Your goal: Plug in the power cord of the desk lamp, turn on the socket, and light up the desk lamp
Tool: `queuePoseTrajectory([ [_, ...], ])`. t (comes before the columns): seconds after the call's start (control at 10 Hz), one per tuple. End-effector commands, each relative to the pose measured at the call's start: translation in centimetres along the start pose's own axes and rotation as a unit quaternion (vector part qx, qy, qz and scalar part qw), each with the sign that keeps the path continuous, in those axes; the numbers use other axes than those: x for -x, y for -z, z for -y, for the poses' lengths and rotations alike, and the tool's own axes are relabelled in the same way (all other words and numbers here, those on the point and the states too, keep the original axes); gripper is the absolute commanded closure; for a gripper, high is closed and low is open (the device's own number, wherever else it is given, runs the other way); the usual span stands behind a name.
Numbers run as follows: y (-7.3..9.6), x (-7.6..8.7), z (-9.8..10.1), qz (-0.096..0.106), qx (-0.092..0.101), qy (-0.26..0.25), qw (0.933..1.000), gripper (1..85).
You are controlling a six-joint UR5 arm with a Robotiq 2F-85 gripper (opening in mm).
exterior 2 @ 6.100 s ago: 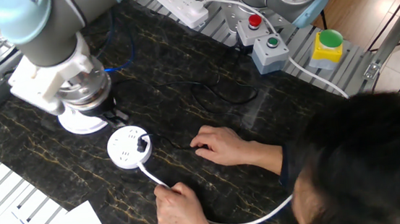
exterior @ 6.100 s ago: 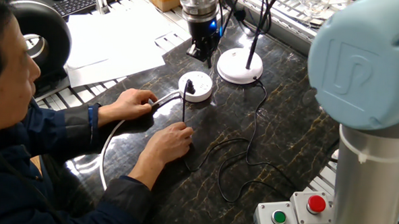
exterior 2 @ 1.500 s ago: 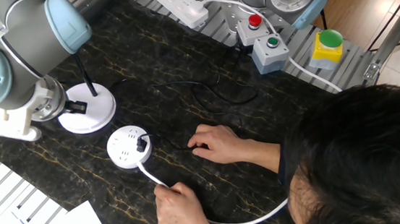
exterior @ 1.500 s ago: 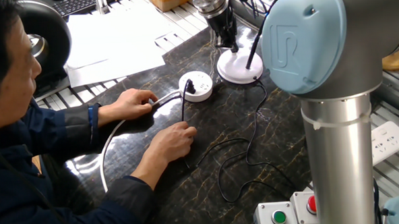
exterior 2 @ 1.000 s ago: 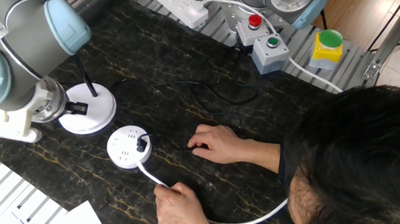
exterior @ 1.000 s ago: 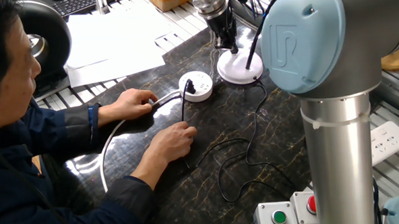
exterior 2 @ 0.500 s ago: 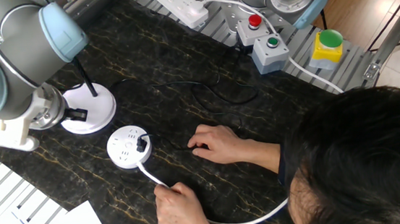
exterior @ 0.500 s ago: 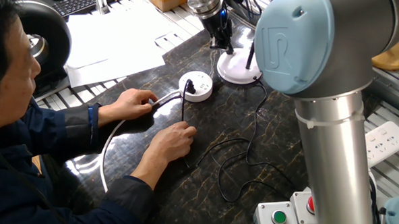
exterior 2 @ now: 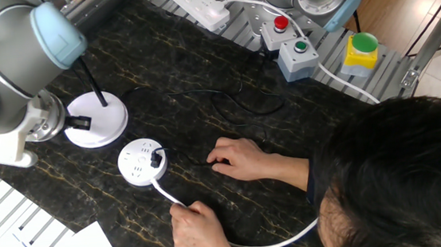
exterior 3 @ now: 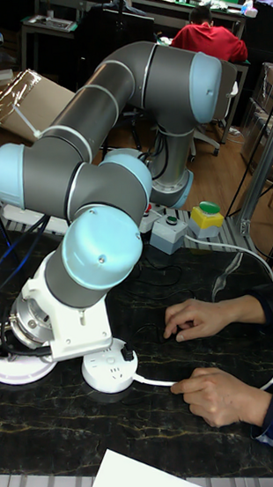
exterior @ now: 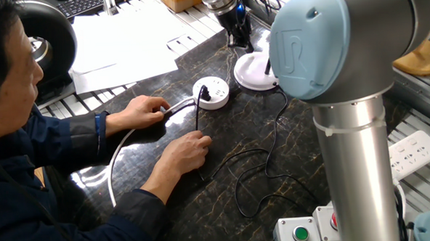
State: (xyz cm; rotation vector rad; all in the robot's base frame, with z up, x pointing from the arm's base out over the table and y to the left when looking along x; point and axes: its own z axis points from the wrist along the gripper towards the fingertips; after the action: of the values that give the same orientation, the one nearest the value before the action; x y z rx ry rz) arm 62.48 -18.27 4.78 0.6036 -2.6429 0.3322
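The round white socket (exterior: 211, 92) sits mid-table with the small black plug (exterior: 206, 92) of the power cord (exterior: 274, 143) standing in its top. The thin black cord loops over the dark tabletop to the desk lamp's white disc base (exterior: 255, 73). From that base rises the black stem (exterior 2: 89, 83); the lamp head is out of frame. My gripper (exterior: 239, 38) hangs just above the base's far-left rim, its fingers together and holding nothing. From the other side, the gripper (exterior 2: 79, 121) shows at the base's (exterior 2: 100, 119) left edge. The socket (exterior 2: 141, 163) lies apart from it.
A person's hand (exterior: 143, 109) holds the socket's thick white cable, and the other hand (exterior: 186, 148) rests on the black cord. A white power strip (exterior 2: 196, 3) and a button box (exterior 2: 290, 47) lie at the table's near right edge. Papers (exterior: 121, 45) lie beyond the socket.
My wrist and gripper have drawn back a little from over the lamp base toward its outer rim. The hands, socket, plug and cord have not moved.
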Motion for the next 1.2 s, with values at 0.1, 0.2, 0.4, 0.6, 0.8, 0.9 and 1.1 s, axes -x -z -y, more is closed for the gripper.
queuePoseTrajectory([
  [0.1, 0.1, -0.8, -1.2, -0.013, 0.030, 0.011, 0.9994, 84.3],
  [0.2, -0.1, -0.9, -1.3, -0.015, 0.034, 0.013, 0.9992, 84.3],
  [0.4, -0.4, -0.8, -0.9, -0.013, 0.027, 0.019, 0.9994, 84.3],
  [0.6, -0.9, -0.2, -0.3, -0.003, 0.018, 0.023, 0.9996, 84.3],
  [0.8, -1.0, 0.0, -0.3, 0.000, 0.019, 0.022, 0.9996, 84.3],
  [0.9, -1.0, -0.1, -0.4, -0.001, 0.021, 0.021, 0.9996, 84.3],
  [1.1, -1.1, -0.1, -0.7, -0.001, 0.027, 0.019, 0.9994, 84.3],
])
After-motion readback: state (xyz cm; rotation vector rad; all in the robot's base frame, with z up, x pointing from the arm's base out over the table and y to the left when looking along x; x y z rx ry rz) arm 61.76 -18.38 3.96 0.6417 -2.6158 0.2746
